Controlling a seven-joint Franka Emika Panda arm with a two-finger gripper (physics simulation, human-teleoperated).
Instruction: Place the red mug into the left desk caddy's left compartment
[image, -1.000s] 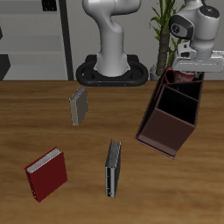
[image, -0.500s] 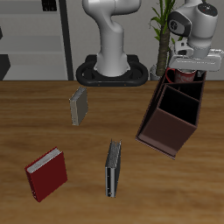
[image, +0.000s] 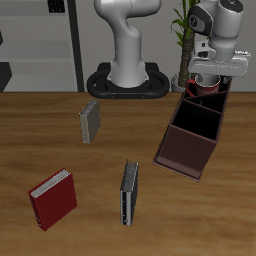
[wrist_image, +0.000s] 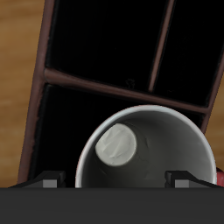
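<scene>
The red mug (image: 204, 88) stands upright inside the left desk caddy (image: 185, 155), at its far end by the tall slanted panels. That is where the narrow left compartment lies. My gripper (image: 213, 79) hovers just above the mug. In the wrist view the mug's pale inside (wrist_image: 149, 157) fills the space below my gripper (wrist_image: 116, 179). The fingertips (wrist_image: 51, 180) are spread wide and hold nothing. The caddy's dark dividers (wrist_image: 114, 87) show beyond the mug. The mug's handle is partly visible.
A red book (image: 52, 198) lies near the table's front edge. A grey book (image: 90, 121) and a dark upright book (image: 129, 192) stand mid-table. The robot's base (image: 125, 80) and a plant (image: 185, 30) are at the back.
My gripper has lifted a little and shifted slightly sideways above the caddy's far end. The red mug has stayed in the caddy.
</scene>
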